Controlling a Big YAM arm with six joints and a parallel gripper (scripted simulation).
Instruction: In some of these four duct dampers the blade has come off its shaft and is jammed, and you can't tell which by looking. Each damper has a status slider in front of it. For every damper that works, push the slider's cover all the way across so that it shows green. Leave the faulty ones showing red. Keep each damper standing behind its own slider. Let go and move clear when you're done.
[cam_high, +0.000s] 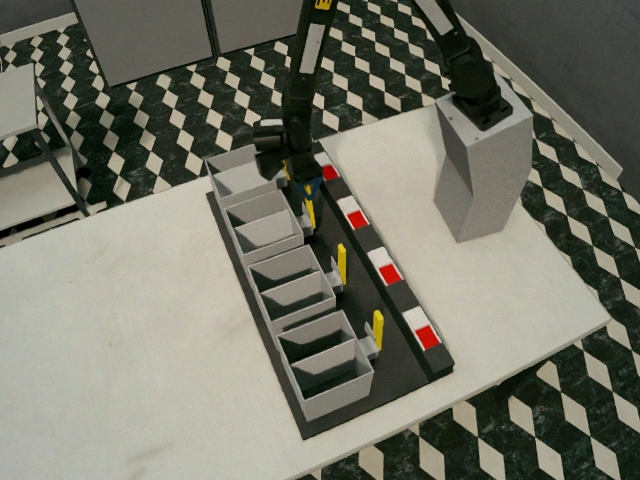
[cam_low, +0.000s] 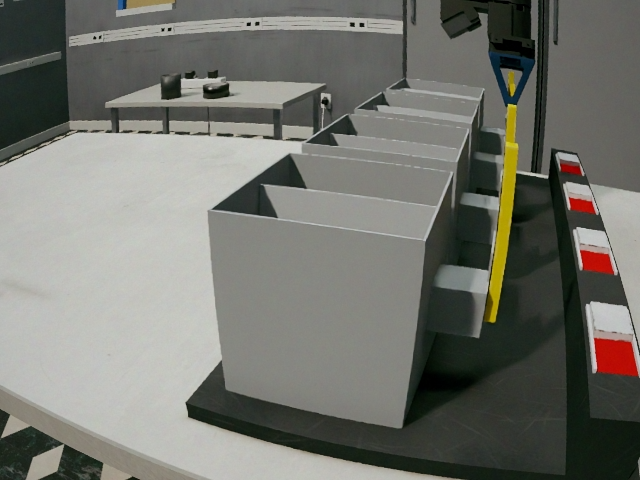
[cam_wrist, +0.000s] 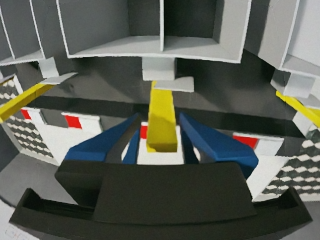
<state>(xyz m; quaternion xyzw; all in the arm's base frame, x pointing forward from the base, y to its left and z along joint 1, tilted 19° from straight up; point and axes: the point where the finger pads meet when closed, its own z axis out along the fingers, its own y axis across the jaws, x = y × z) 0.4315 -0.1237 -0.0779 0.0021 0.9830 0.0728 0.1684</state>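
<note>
Nearest: four sliders (cam_high: 427, 330) in a row, all red. Behind, four dampers (cam_high: 324, 359) with yellow levers (cam_high: 378, 329). Farthest: gripper (cam_high: 308, 189) partly open around second-farthest lever's tip (cam_wrist: 162, 120), gripping nothing.

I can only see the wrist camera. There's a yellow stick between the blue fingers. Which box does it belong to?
Observer: The second damper from the upper end of the row in the top view. The fingers straddle its lever without squeezing.
Operator: How many boxes are there?
Observer: Four, in one row on a black base.
Operator: Is any slider green?
Observer: No, all four sliders show red.
</note>
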